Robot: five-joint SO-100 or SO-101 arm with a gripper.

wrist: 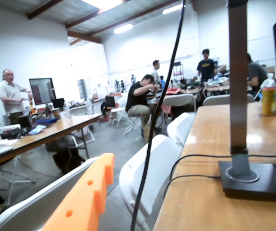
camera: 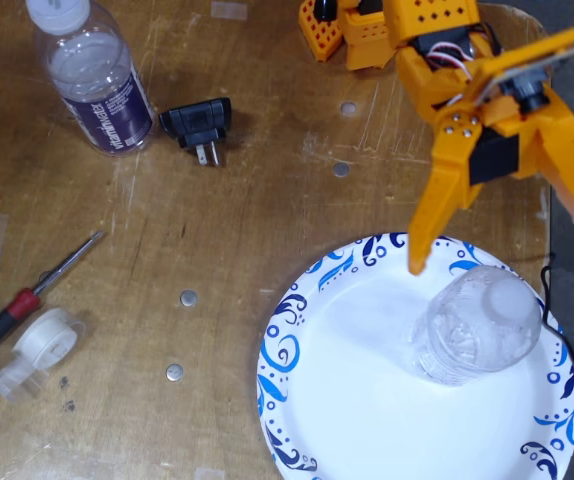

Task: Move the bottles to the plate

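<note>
**A:** What sits closest to the lens?

**B:** In the fixed view, the orange two-finger gripper – it hangs above the wooden table with its jaws spread wide and nothing between them. One fingertip hovers over the rim of the large round white paper plate with blue swirls; the other reaches past the plate's right edge.

**A:** And going from the left?

**B:** At the lower left lie a red-handled screwdriver and a clear tape roll, just beside each other. At the upper left, a clear plastic bottle with a white cap and dark purple label stands on the table, well apart from the plate. Next to it is a black plug adapter.

**A:** The other bottle?

**B:** The squat crinkly clear bottle stands on the right half of the plate, below the open fingers and not touched by them.

**A:** The wrist view?

**B:** An orange finger at the bottom – beyond it white folding chairs, a black cable and people at tables.
</note>
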